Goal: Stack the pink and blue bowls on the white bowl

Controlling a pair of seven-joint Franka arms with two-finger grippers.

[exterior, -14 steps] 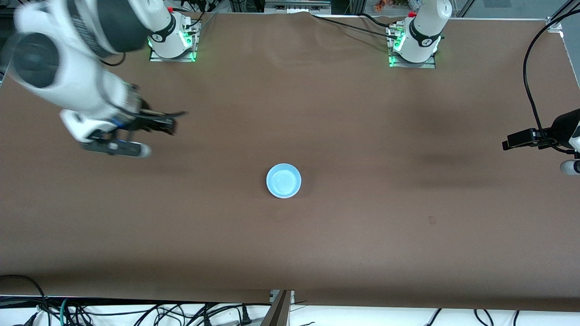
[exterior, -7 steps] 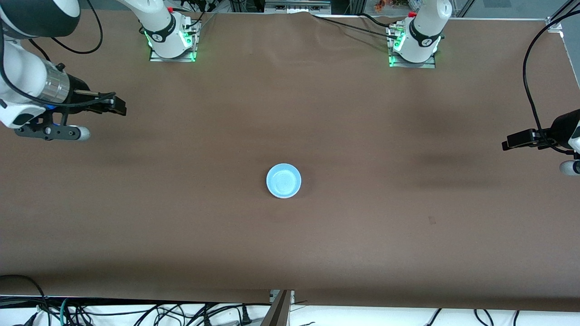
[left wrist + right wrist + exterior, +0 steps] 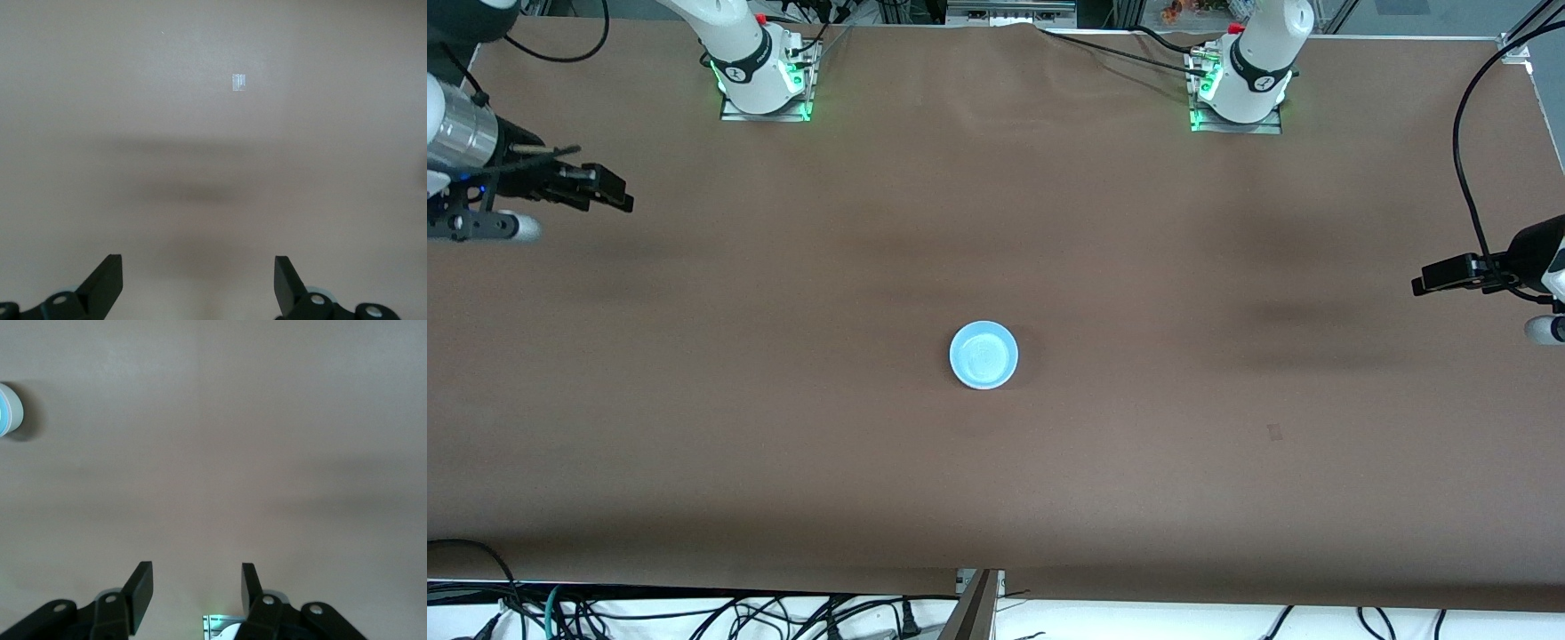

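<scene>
Parking my right hand [image 3: 193, 590], fingers part-open and empty, over the right arm's end of the brown worktop [image 3: 1138, 480], clear of the light sky-blue round plastic bowl [image 3: 983, 355] mid-worktop, stack presumed beneath, unseen; left hand [image 3: 198, 283] waits wide and empty.

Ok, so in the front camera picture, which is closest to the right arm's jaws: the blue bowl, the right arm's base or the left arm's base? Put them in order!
Starting from the right gripper, up over the right arm's end of the table:
1. Right arm's base, at that same end.
2. Blue bowl, in the middle of the table.
3. Left arm's base, toward the left arm's end.
</scene>
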